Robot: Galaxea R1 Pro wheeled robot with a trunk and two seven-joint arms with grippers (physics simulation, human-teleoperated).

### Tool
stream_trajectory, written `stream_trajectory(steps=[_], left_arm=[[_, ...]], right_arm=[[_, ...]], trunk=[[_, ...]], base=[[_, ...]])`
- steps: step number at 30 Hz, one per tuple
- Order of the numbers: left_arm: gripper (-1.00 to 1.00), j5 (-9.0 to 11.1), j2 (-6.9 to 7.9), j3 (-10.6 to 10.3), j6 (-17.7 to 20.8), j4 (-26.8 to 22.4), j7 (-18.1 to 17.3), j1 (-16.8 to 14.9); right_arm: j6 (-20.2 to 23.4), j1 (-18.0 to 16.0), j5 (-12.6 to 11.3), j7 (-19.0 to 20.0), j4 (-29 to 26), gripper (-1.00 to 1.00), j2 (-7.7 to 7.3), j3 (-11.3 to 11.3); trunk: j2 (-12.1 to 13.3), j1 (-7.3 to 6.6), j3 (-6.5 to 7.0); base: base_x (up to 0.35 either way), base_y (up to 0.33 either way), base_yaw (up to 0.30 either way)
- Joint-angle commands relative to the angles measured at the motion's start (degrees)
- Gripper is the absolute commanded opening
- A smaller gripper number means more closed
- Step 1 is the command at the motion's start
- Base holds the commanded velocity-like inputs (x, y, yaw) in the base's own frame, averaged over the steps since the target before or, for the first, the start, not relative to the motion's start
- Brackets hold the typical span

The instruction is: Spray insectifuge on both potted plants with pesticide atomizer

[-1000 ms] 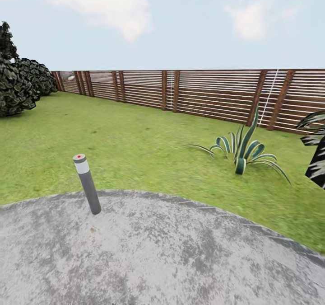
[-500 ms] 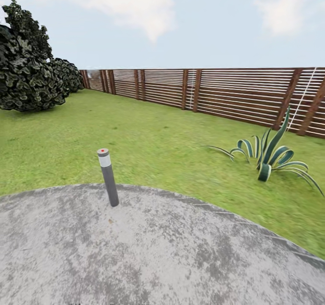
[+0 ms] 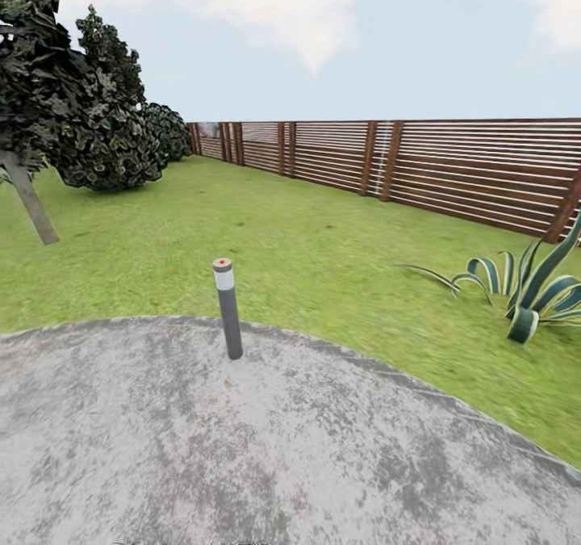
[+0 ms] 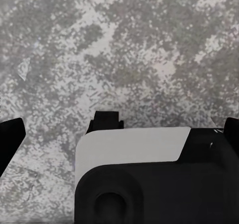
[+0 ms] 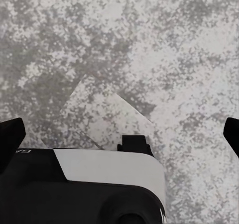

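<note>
Head view: a slim grey bollard light [image 3: 228, 308] stands on mottled grey paving [image 3: 242, 448] before green lawn [image 3: 323, 246] and brown slatted fence [image 3: 452, 161]; both grippers' fingertips sit spread wide over paving.

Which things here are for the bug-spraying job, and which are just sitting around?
For the job:
- the garden lawn, where the spraying happens
- left gripper and right gripper, both open, over grey paving

Just there:
- grey post
- striped-leaf plant
- dark bushes
- wooden fence
- grey paving
</note>
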Motion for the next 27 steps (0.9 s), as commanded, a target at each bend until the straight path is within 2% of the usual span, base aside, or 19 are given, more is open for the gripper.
stream_trajectory(steps=[1, 27], left_arm=[[1.0, 0.0, -0.02, 0.1, -0.2, 0.1, 0.0, -0.1], [1.0, 0.0, -0.02, 0.1, -0.8, 0.1, 0.0, 0.0]], right_arm=[[-0.2, 0.0, 0.0, 0.1, 0.0, 1.0, 0.0, 0.0], [-0.2, 0.0, 0.0, 0.1, 0.0, 1.0, -0.02, 0.0]], trunk=[[0.0, -0.01, -0.08], [0.0, -0.01, -0.81]], base=[[0.0, 0.0, 0.288], [0.0, 0.0, 0.288]])
